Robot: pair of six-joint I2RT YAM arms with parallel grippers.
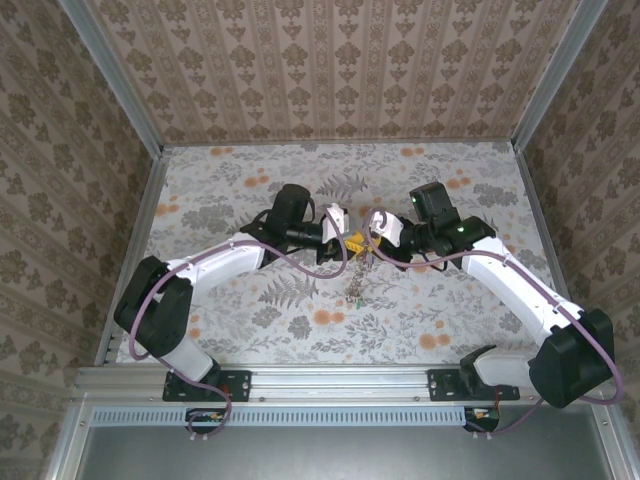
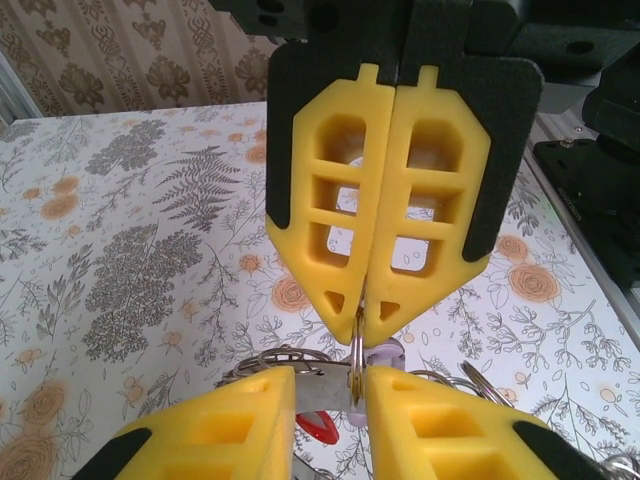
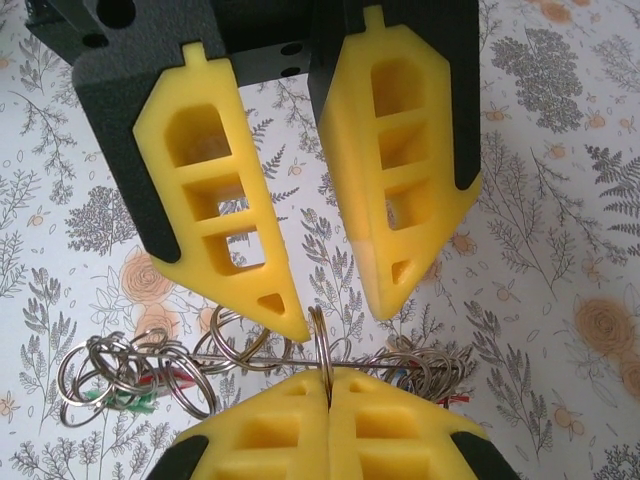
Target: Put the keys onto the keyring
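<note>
Threading step over table point(image 1: 200, 200) centre: R gripper point(image 3: 328, 388) clenched on keyring point(image 3: 320, 338), L gripper point(image 3: 337, 315) jaws parted astride it. Next up: pinch one of the keys point(image 3: 120, 398), line up w/ ring's split.

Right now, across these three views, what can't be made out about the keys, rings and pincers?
Top view: bunch of silver keys and rings, too small to count.
Right wrist view: thin silver metal ring, edge-on, lower part hidden inside the shut right pincer; size unclear.
Left wrist view: red plastic key head, mostly hidden behind the left pincer.
</note>
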